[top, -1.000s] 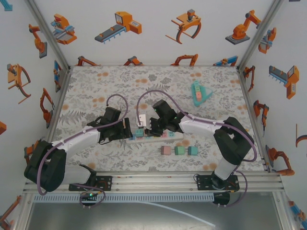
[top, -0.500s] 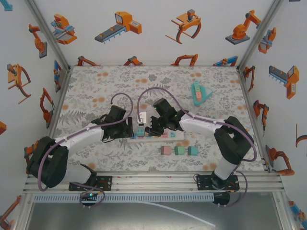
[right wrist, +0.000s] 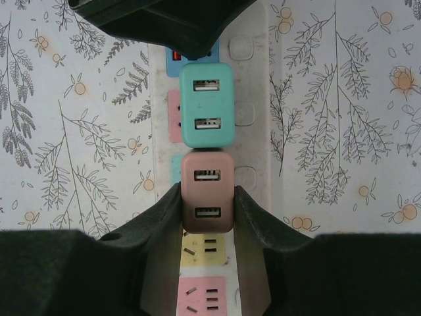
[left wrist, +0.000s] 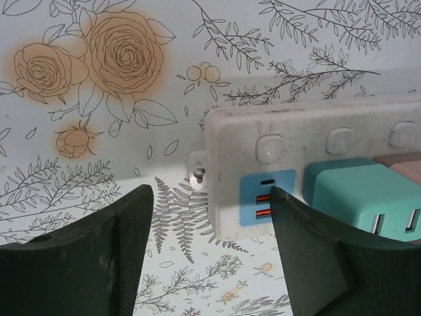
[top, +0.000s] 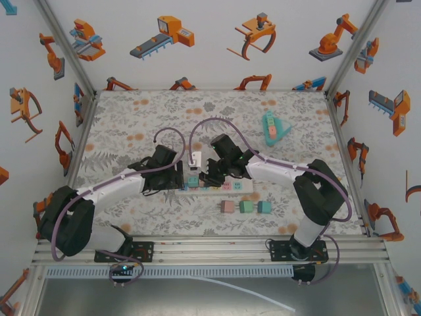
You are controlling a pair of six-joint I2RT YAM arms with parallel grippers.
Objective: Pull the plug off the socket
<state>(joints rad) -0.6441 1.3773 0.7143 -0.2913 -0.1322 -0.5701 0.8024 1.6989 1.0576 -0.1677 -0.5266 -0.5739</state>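
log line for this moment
right fingers shut on brown plug | left fingers open at strip end | teal plug adjacent | pull not yet done

Power strip [left wrist: 309, 131]: cut by right edge; teal plug [left wrist: 368, 194]: cropped likewise; brown plug [right wrist: 207, 191]: flanks hidden by right gripper [right wrist: 208, 205]

Floral table [top: 131, 112], power strip [top: 242, 187], 3 loose plugs [top: 246, 206]
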